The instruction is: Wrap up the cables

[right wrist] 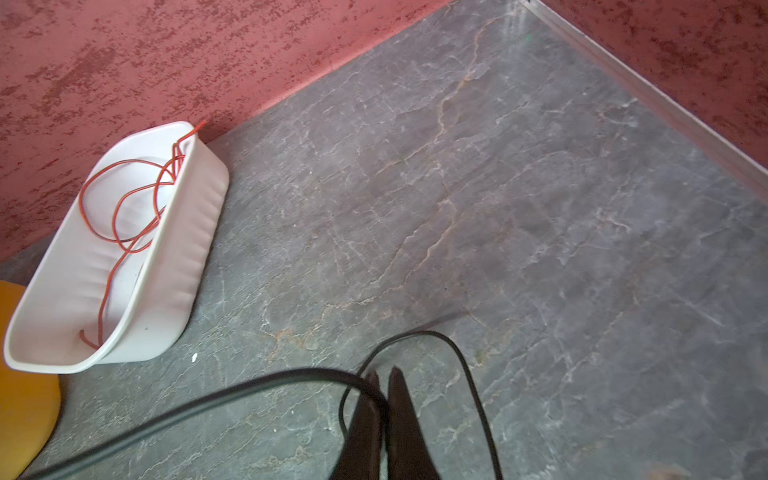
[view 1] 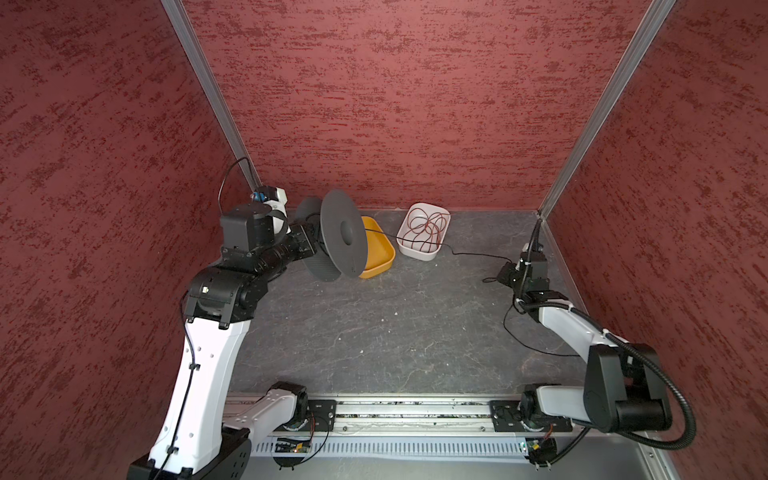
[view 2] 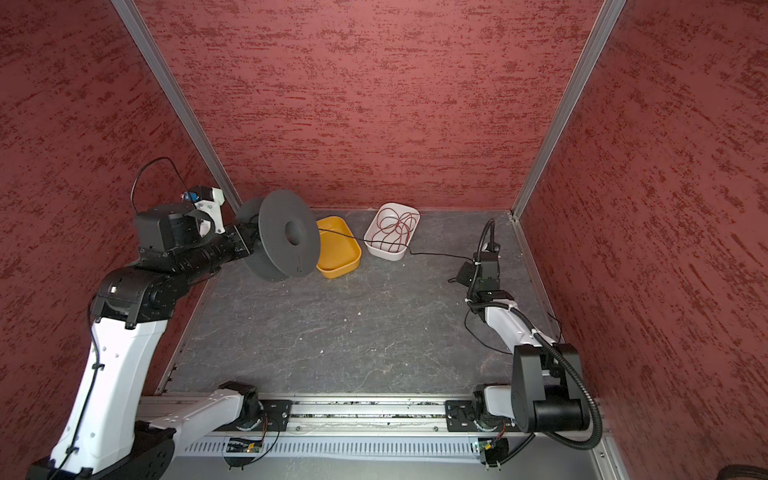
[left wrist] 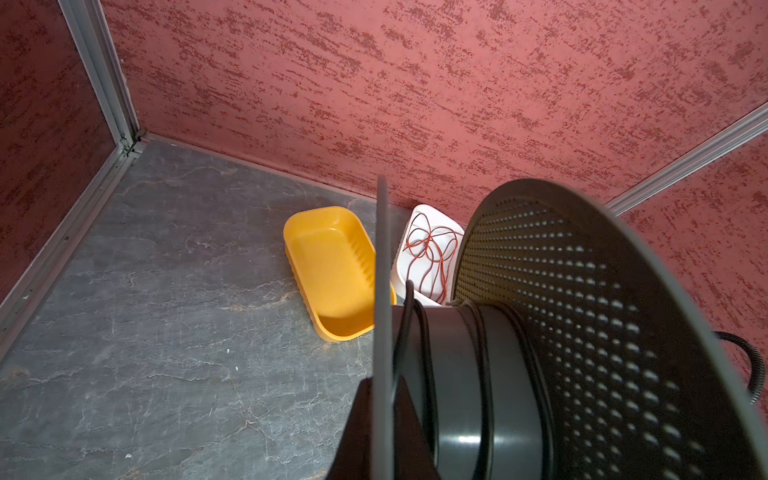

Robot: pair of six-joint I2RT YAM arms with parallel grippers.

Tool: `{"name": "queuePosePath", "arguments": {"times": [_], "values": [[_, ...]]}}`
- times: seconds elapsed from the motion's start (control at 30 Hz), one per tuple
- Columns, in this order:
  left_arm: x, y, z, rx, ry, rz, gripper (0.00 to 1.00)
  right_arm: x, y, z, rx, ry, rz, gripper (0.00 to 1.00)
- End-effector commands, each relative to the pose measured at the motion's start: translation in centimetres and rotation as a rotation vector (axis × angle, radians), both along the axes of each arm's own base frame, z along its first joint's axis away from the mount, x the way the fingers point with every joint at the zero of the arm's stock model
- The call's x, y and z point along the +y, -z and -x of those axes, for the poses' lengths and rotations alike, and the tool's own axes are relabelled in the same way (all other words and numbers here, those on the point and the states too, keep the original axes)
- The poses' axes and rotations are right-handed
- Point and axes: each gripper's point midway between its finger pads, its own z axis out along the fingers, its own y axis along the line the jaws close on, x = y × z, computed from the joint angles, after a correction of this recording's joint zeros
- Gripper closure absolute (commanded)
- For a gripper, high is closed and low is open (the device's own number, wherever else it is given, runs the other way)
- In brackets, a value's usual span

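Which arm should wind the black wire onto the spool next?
Right, probably: the right gripper is shut on the black wire, while the left gripper is busy holding the spool by its flange.

Left arm (view 1: 208, 353): risen steeply from its base, elbow bent, forearm about level and reaching to the far left; left gripper (left wrist: 384, 399) clamped on a spool (view 1: 343, 232) flange. Right arm (view 1: 561, 320): stretched low along the right side, wrist turned down; right gripper (right wrist: 384, 386) near the floor, fingers pressed together on the cable (right wrist: 457, 353).
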Motion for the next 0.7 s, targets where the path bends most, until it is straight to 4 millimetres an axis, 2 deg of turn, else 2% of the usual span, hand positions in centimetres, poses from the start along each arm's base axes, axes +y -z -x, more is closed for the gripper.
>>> {"name": "queuePosePath", "arguments": {"times": [0.0,0.07,0.2,0.4,0.5,0.53,0.6,0.67], "values": [[0.8,-3.5,0.1,-0.135,-0.043,0.025,1.00,-3.1,-0.5,1.4,-0.009,0.119,0.018,0.92],[0.6,-3.2,-0.1,-0.129,-0.036,0.030,1.00,-3.4,-0.8,1.6,-0.017,0.125,0.026,0.71],[-0.1,-2.7,-0.9,-0.110,-0.012,0.038,1.00,-3.4,-1.3,1.7,-0.011,0.112,0.052,0.50],[-2.4,-2.5,-1.6,-0.100,0.052,0.003,1.00,-2.5,-3.2,1.6,-0.010,0.047,0.111,0.20],[-3.6,-2.4,-1.9,-0.093,0.082,-0.016,1.00,-2.6,-3.7,1.8,-0.019,0.057,0.115,0.15],[-4.0,-2.5,-1.9,-0.095,0.093,-0.020,1.00,-2.7,-3.6,1.8,-0.012,0.061,0.113,0.14],[-4.5,-2.6,-2.0,-0.099,0.106,-0.028,1.00,-2.7,-3.3,1.6,0.017,0.065,0.107,0.05],[-4.9,-2.6,-2.0,-0.099,0.119,-0.031,1.00,-2.5,-3.0,1.3,0.043,0.051,0.099,0.04]]}}
